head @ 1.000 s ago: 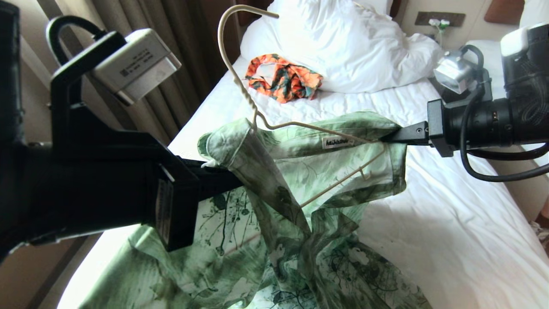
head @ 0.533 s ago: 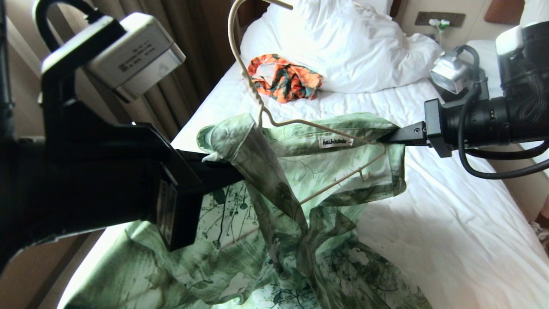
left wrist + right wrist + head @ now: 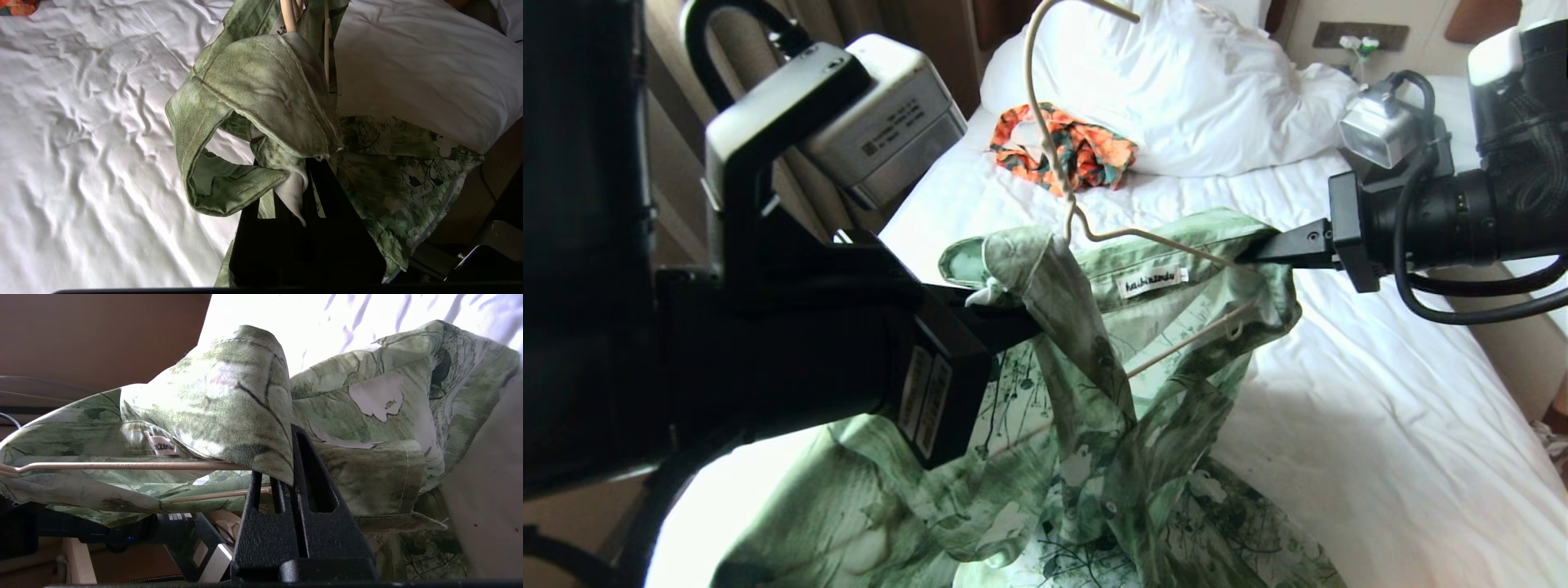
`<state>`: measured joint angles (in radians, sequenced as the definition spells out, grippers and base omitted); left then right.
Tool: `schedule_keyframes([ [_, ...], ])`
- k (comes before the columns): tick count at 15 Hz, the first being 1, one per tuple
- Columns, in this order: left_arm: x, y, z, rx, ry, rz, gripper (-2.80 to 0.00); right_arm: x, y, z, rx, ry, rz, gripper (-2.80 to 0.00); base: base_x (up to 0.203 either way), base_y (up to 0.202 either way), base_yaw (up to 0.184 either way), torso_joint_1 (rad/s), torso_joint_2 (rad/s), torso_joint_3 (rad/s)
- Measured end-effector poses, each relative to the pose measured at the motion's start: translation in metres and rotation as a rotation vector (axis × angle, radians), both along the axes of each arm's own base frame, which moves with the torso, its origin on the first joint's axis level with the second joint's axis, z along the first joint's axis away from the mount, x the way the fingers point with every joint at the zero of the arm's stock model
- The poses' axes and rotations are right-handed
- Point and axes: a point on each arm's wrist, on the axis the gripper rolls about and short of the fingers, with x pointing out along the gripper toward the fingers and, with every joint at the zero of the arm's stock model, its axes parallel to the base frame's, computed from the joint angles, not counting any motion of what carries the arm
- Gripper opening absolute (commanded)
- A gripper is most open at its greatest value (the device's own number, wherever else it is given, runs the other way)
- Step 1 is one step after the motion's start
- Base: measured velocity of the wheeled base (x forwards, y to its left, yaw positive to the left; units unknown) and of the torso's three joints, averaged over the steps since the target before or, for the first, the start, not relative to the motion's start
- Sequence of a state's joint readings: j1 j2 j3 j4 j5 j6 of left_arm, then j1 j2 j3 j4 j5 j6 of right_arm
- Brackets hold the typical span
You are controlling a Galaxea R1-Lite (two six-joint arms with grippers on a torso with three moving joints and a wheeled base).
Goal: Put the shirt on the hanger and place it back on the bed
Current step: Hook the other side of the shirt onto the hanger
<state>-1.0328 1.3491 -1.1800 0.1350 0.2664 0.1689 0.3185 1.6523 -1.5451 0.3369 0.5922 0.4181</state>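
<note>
The light green flowered shirt hangs above the bed, stretched by its collar between both grippers, its lower part bunched on the sheet. My left gripper is shut on the collar's left end. At the right end of the collar my right gripper is shut on a fold of the fabric. The cream wire hanger sits inside the neck opening, with its hook sticking up over the collar. Its wire runs in plain view across the inside of the shirt's back toward the right gripper.
An orange-and-green garment lies near the white pillows at the head of the bed. A second bed is at the far right. The left arm's bulk blocks the left side of the head view.
My left arm has swung right, toward the right gripper, carrying the collar end with it. The hanger's hook has shifted right. The right gripper has hardly moved.
</note>
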Motion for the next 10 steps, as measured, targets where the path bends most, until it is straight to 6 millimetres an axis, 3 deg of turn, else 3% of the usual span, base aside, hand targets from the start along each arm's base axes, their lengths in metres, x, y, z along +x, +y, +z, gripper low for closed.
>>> schedule_keyframes([
  [6, -0.003, 0.005, -0.006, 0.015, 0.009, 0.005, -2.8, 0.022, -0.019, -0.004, -0.007, 0.004, -0.08, -2.8, 0.0, 0.0, 0.0, 0.0, 0.0, 0.0],
  [10, -0.005, 0.014, -0.01, 0.027, 0.007, 0.031, -2.8, 0.024, -0.021, -0.01, -0.016, 0.035, -0.088, -2.8, 0.0, 0.0, 0.0, 0.0, 0.0, 0.0],
])
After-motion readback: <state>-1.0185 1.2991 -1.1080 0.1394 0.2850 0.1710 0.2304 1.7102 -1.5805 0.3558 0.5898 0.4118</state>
